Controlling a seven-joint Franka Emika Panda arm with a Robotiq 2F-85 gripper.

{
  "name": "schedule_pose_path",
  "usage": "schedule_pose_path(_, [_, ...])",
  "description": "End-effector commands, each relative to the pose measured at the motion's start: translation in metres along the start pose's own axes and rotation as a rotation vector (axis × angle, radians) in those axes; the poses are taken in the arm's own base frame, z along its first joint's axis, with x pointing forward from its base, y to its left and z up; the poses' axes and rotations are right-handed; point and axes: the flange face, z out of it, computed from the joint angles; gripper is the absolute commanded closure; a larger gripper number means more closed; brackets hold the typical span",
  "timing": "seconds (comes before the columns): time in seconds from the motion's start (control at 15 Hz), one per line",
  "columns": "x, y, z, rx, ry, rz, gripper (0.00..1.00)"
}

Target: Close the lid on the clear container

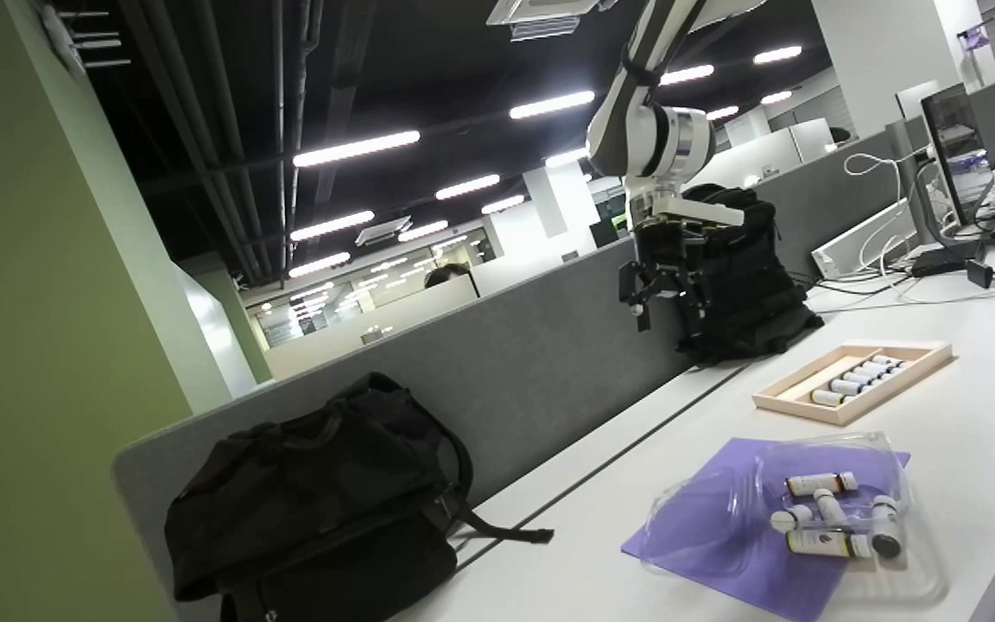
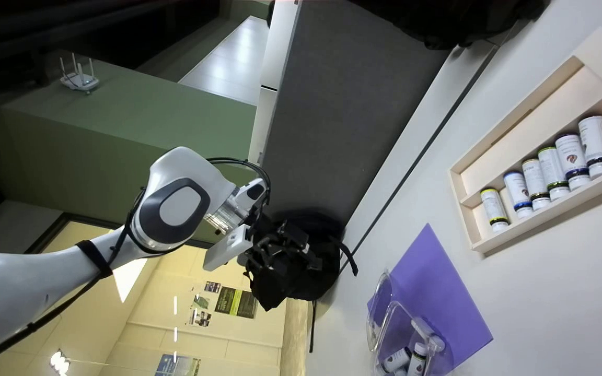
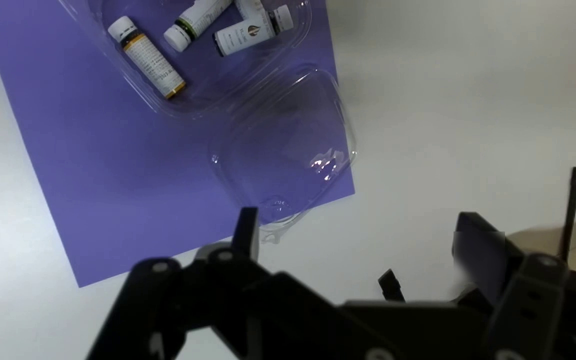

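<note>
The clear container (image 1: 914, 553) stands on the table, partly over the purple sheet, with several small white-labelled bottles lying in it. It also shows in an exterior view (image 2: 396, 325) and at the top of the wrist view (image 3: 203, 97). The transparent lid (image 1: 692, 527) lies open beside it, edge against the container's rim; it also shows in an exterior view (image 2: 380, 308) and in the wrist view (image 3: 280, 145). My gripper (image 3: 363, 240) is open and empty, high above the table and apart from the lid. It shows in both exterior views (image 1: 668, 311) (image 2: 303, 250).
The purple sheet (image 3: 103, 200) lies under the lid and container. A wooden tray (image 1: 808, 409) with several bottles lies farther along the table (image 1: 584, 536). Black backpacks (image 1: 325, 510) (image 1: 744, 285) stand against the grey partition (image 1: 532, 363). A backpack strap (image 3: 390, 285) shows between my fingers, below.
</note>
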Motion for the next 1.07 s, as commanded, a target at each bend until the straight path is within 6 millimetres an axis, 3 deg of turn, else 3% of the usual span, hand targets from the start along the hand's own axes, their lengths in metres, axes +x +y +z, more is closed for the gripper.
schedule_pose_path(0.0, [0.014,0.004,-0.002,0.011,-0.004,0.004,0.0])
schedule_pose_path(0.4, [0.094,0.036,0.015,0.051,-0.034,0.057,0.0])
schedule_pose_path(0.67, [0.13,0.046,0.056,0.083,-0.125,0.048,0.0])
schedule_pose_path(0.93, [0.152,0.053,0.097,0.1,-0.203,0.079,0.0])
schedule_pose_path(1.0, [0.136,0.053,0.093,0.106,-0.176,0.034,0.0])
